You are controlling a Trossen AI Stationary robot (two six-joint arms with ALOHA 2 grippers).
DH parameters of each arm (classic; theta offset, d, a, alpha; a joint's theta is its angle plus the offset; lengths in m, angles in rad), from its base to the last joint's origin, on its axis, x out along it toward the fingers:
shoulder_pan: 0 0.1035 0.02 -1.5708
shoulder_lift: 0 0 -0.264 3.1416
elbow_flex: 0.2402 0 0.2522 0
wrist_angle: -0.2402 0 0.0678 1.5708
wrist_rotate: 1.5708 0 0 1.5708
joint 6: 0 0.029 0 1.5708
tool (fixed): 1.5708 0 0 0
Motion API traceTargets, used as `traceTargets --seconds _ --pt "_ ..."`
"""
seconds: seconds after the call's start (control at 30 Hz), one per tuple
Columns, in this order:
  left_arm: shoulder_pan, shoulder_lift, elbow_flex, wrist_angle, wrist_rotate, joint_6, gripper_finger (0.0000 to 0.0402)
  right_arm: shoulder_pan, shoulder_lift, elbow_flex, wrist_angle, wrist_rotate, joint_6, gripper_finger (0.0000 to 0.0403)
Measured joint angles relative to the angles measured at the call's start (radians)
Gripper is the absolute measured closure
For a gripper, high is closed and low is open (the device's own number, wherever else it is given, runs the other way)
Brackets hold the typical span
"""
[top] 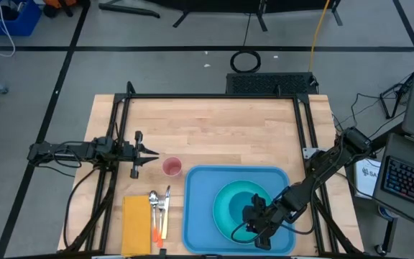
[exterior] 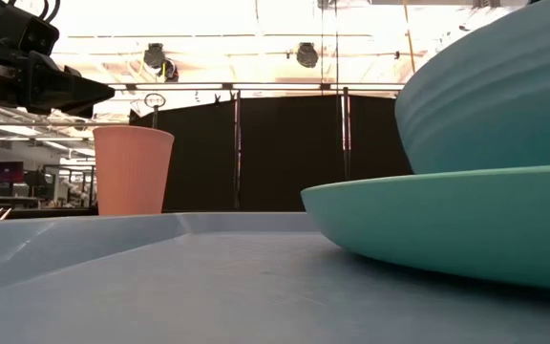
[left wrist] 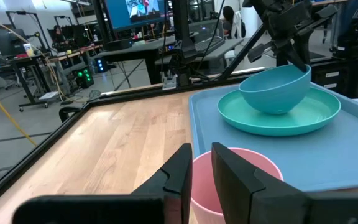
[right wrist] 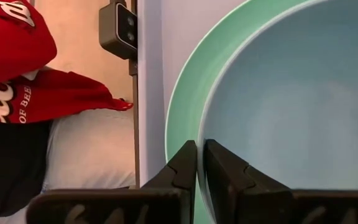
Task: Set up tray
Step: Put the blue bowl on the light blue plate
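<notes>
Turquoise on turquoise was what you had in hand: the right gripper (top: 254, 218) held the bowl (top: 246, 211) by its rim, fingers (right wrist: 185, 163) narrowed onto the wall, one inside and one outside. The bowl sat tilted over the plate (top: 228, 219) — its lifted side toward the gripper, its lower edge seemingly touching or nearly touching the plate, though the low view did not settle which.

The tray (top: 200, 208) lay on the wooden surface (top: 214, 137) at its near edge, right of centre, with the plate inside it. The step looked like seating the bowl on the plate, and it seemed close to done.

To do it well, you needed to level the bowl before letting go; released while tilted, it could rock or skid across the plate's smooth face. Lowering the held side until the base sat flat, centred in the plate's well, and only then spreading the fingers and lifting straight up would have kept the inner finger from dragging the rim.

Your left gripper (top: 149, 153) waited just beside the pink cup (top: 172, 167), which stood on the surface left of the tray — its fingers (left wrist: 182, 171) nearly together, holding nothing. The yellow napkin (top: 136, 226) and cutlery (top: 160, 205) lay near the tray's left side, not on it.
</notes>
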Motion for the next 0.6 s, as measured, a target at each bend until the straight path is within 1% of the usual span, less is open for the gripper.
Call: traceTargets --seconds 0.2,0.3,0.6 --pt "0.0 0.0 0.0 0.0 0.0 0.0 0.0334 -0.004 0.0 0.0 -0.003 0.004 -0.001 0.0382" --pt "0.0 0.0 0.0 0.0 0.0 0.0 0.0334 -0.012 0.0 0.0 -0.012 0.005 0.004 0.037" --pt "0.0 0.0 0.0 0.0 0.0 0.0 0.0334 -0.025 0.0 0.0 -0.011 0.0 0.031 0.0278"
